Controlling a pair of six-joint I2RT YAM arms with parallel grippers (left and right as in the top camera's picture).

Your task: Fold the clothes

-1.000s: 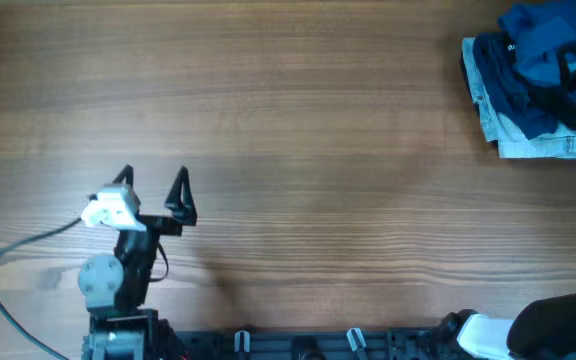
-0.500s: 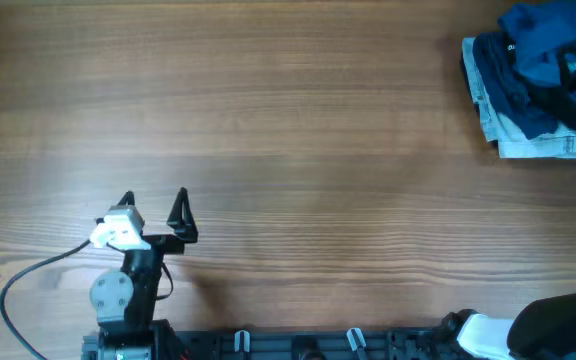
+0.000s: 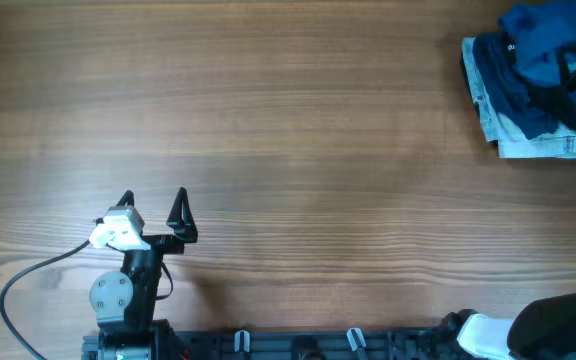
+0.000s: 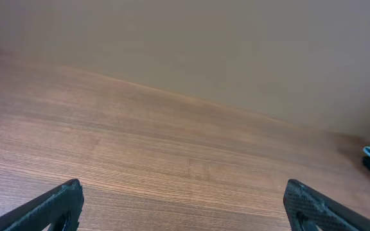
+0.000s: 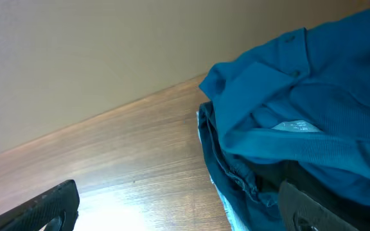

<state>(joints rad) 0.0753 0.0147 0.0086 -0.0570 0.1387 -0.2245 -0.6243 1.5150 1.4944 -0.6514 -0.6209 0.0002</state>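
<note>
The clothes, a wrinkled plain mid-blue garment point(image 3: 551, 45), lie on top of a pile at the table's far right corner. It also shows in the right wrist view point(image 5: 300, 122), bunched up, with a small white label showing. My right gripper point(image 5: 185, 208) is open and empty, high above the pile, its right finger in front of the pile's dark edge. In the overhead view only parts of the right arm point(image 3: 558, 325) show, at the bottom right and over the pile. My left gripper point(image 3: 154, 200) is open and empty at the near left, far from the clothes; its fingers point(image 4: 185, 208) frame bare wood.
Under the blue garment lie a dark navy garment point(image 3: 523, 100) and a pale denim piece point(image 3: 533, 145). A black cable point(image 3: 28, 275) loops beside the left arm's base. A plain wall backs the table point(image 4: 172, 147).
My left arm has drawn back slightly toward the near edge since a second ago and is now still. The pile and the right arm have not moved.
</note>
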